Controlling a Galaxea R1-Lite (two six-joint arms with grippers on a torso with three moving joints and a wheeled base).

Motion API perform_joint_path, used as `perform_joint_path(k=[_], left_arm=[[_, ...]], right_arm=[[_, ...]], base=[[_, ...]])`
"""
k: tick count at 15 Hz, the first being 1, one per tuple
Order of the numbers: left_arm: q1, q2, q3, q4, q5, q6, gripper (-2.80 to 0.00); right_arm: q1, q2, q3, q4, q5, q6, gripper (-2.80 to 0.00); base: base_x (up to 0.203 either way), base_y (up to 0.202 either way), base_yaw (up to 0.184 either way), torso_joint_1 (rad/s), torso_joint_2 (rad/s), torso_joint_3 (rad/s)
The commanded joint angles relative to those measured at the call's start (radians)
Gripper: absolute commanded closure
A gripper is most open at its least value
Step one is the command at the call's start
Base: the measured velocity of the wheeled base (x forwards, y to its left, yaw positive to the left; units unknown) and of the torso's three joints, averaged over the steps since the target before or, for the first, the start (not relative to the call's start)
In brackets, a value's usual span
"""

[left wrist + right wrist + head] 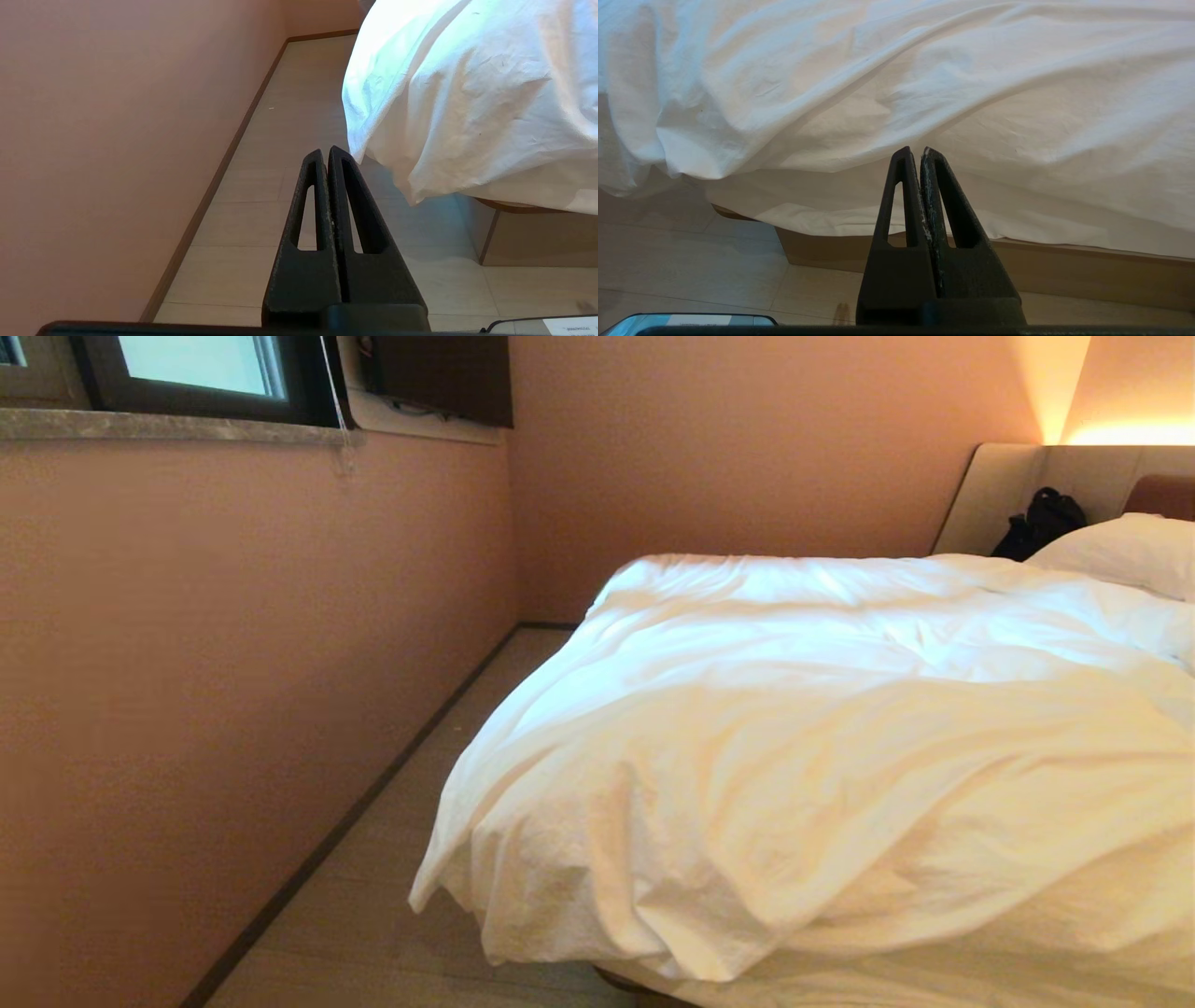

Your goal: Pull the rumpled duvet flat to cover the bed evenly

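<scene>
The white duvet (822,728) lies rumpled over the bed, bunched into thick folds toward the foot, with its near corner (439,887) hanging off toward the floor. The bed's tan wooden base (1064,270) shows under the hanging cloth. My left gripper (326,151) is shut and empty, high over the floor beside that drooping corner (420,186), apart from it. In front of the long side of the bed, my right gripper (916,151) is shut too, holding nothing, short of the duvet (896,84). Neither arm appears in the head view.
A narrow strip of pale floor (392,859) runs between the bed and the pink wall (233,663). A pillow (1120,551), a black bag (1041,523) and the beige headboard (999,495) are at the far end. A window (196,373) sits high on the wall.
</scene>
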Motion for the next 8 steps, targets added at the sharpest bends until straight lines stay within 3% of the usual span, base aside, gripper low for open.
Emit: perform_joint_path(k=[1,8], left_arm=[[0.001,0.000,0.000,0.000,0.000,0.001,0.00],[0.001,0.000,0.000,0.000,0.000,-0.001,0.00]], right_arm=[[0.000,0.001,0.000,0.000,0.000,0.000,0.00],[0.000,0.001,0.000,0.000,0.002,0.000,0.00]], base=[[0.000,0.000,0.000,0.000,0.00,0.000],[0.000,0.000,0.000,0.000,0.00,0.000]])
